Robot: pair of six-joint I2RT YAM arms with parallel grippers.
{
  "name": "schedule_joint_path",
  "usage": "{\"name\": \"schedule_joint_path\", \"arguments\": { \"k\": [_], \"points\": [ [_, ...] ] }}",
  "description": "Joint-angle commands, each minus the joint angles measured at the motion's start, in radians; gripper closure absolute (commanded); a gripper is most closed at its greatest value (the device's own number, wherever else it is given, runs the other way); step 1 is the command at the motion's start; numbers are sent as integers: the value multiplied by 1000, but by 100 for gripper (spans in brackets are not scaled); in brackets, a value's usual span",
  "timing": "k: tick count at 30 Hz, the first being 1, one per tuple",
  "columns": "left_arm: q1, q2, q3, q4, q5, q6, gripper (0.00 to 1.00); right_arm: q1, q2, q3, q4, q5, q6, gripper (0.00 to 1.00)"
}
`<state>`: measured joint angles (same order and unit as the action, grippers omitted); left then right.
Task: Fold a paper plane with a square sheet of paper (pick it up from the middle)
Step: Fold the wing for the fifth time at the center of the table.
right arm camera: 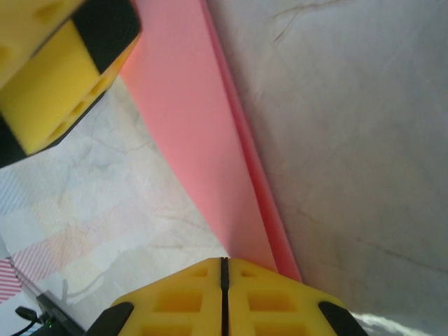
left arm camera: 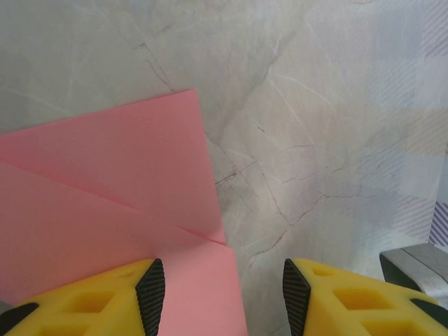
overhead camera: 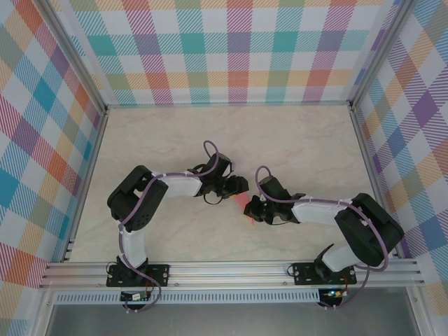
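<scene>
The salmon-pink sheet of paper (overhead camera: 242, 201) lies between the two arms at the table's middle, folded, with creases meeting near its right edge in the left wrist view (left arm camera: 105, 210). My left gripper (left arm camera: 222, 297) is open just above it. Its left finger (left arm camera: 150, 294) is over the paper and its right finger (left arm camera: 297, 294) is over bare table. My right gripper (right arm camera: 225, 269) is shut on the sheet's near end. From there the paper (right arm camera: 189, 119) runs up as a long folded strip toward the left gripper's yellow finger (right arm camera: 63, 77).
The pale marble tabletop (overhead camera: 294, 140) is boxed in by plaid walls on the left, back and right. An aluminium rail (overhead camera: 231, 269) carries both arm bases along the near edge. Both grippers (overhead camera: 241, 187) (overhead camera: 250, 210) stand close together.
</scene>
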<state>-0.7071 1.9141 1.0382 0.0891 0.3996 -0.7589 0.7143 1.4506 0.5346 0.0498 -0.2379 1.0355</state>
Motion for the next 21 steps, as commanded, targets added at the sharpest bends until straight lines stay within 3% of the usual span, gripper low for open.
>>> {"name": "schedule_joint_path", "arguments": {
  "k": [1, 14, 21],
  "points": [
    [-12, 46, -34, -30, -41, 8, 50, 5, -41, -10, -7, -51, -38, 92],
    [-12, 49, -22, -47, -42, 15, 50, -10, 34, -44, -3, -58, -42, 93],
    [-8, 53, -22, -59, -48, 22, 50, -11, -38, -133, -25, -57, -28, 92]
  ]
}}
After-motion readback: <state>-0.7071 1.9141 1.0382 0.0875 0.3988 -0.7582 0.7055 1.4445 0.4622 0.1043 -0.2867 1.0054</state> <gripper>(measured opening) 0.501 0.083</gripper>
